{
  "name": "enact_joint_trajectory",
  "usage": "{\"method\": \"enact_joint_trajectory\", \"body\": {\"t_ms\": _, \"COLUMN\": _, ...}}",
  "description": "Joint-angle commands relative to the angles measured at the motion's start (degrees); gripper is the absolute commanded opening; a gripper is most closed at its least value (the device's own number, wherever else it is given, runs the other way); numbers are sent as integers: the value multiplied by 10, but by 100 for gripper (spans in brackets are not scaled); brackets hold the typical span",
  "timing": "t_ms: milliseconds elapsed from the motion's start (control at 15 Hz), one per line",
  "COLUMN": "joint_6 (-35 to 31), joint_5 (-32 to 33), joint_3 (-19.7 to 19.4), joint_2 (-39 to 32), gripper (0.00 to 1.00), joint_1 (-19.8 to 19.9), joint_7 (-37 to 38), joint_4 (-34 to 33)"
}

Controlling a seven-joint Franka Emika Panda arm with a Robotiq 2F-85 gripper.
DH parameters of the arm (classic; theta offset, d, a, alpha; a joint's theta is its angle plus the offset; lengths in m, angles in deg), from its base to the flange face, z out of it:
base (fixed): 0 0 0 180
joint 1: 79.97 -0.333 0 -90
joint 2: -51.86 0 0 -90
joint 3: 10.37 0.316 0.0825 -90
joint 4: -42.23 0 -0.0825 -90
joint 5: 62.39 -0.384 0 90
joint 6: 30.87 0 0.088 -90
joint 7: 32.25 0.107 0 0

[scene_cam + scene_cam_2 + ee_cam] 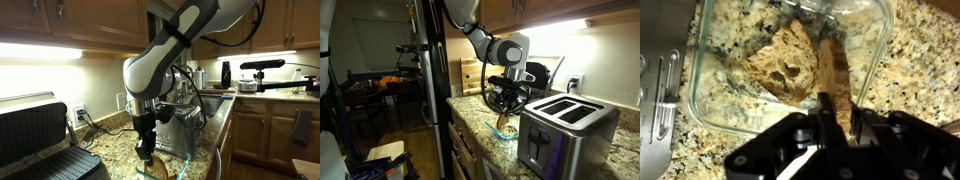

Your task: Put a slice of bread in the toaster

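Tool (838, 112) was clenched on a slice of bread (833, 70), held edge-on over the glass dish (720, 95), likely so toaster (565, 130) slots could be entered.

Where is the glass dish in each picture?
In an exterior view: dish at the bottom middle, under the end effector.
In an exterior view: low in the middle, left of the toaster.
Wrist view: fills the upper picture.
Shared landmark: the end effector, gripping bread at the dish.
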Motion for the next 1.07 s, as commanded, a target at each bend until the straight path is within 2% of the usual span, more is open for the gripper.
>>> {"method": "enact_joint_trajectory", "body": {"t_ms": 0, "joint_6": -24, "joint_5": 10, "joint_3": -5, "joint_2": 23, "gripper": 8, "joint_1": 4, "joint_7": 24, "joint_4": 19}}
{"method": "enact_joint_trajectory", "body": {"t_ms": 1000, "joint_6": -32, "joint_5": 7, "joint_3": -16, "joint_2": 92, "gripper": 8, "joint_1": 13, "joint_7": 32, "joint_4": 50}}
